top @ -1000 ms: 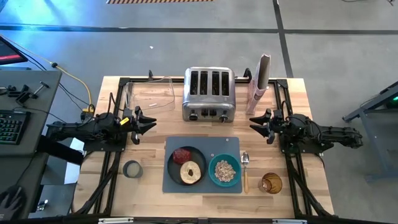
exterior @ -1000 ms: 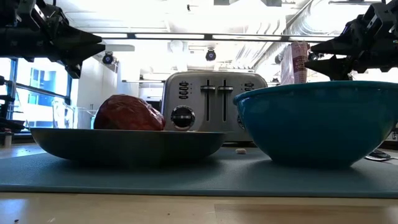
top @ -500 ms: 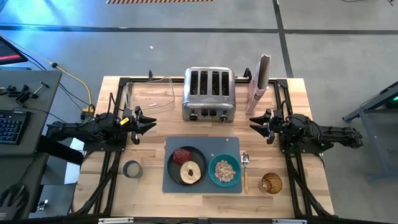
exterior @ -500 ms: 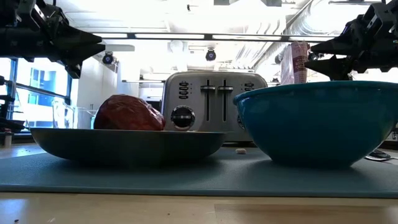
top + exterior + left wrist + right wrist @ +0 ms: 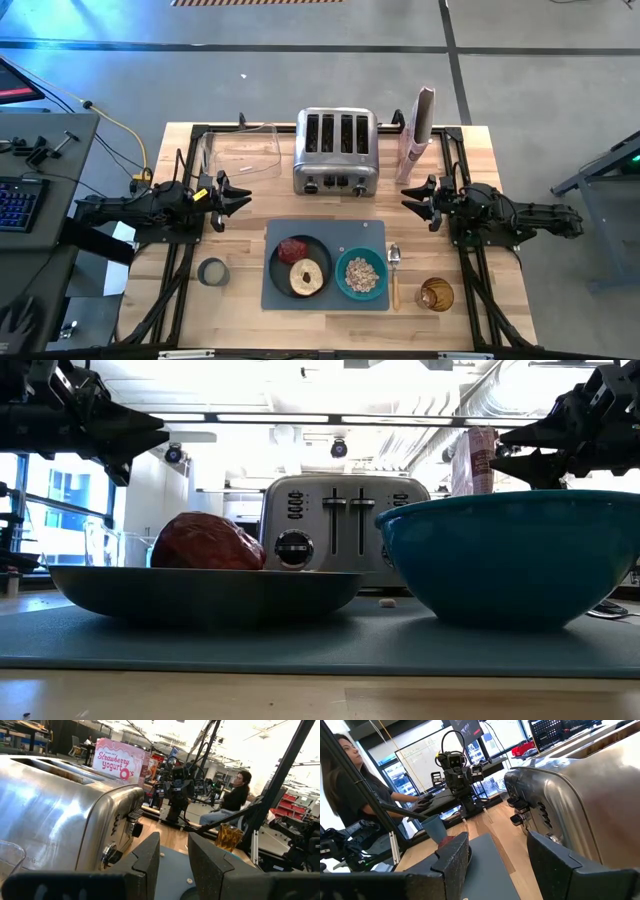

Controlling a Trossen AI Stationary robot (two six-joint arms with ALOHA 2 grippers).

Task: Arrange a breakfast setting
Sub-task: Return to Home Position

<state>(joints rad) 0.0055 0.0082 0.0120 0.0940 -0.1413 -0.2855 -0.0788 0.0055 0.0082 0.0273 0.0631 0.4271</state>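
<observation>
The left hand (image 5: 238,196) hangs above the counter's left side with its fingers apart and nothing between them. The right hand (image 5: 408,197) mirrors it over the right side, also spread and empty. Both are well apart from the setting. Between them, toward the near edge, lies the grey mat (image 5: 372,232). On it the dark plate (image 5: 277,268) carries the red lump (image 5: 292,249) and the bagel ring (image 5: 298,283), and the teal bowl (image 5: 340,272) beside it holds cereal (image 5: 361,272). The spoon (image 5: 394,275) lies on bare wood just beside the mat's right edge, with an amber glass (image 5: 435,294) farther toward the near right corner. A small grey cup (image 5: 212,271) stands off the mat's left edge. Along the far edge stand the toaster (image 5: 336,150) and the tall cereal bag (image 5: 420,125). A clear container (image 5: 245,152) stands left of the toaster.

The setting looks complete, so what remains is probably only bringing the arms to rest. The main hazard is the bag: it is tall, narrow and near the right hand, so a careless swing of that wrist could tip it against the toaster or spill it. The left hand is similarly near the clear container. A low sweep inward by either arm could knock the spoon or shift the mat.
</observation>
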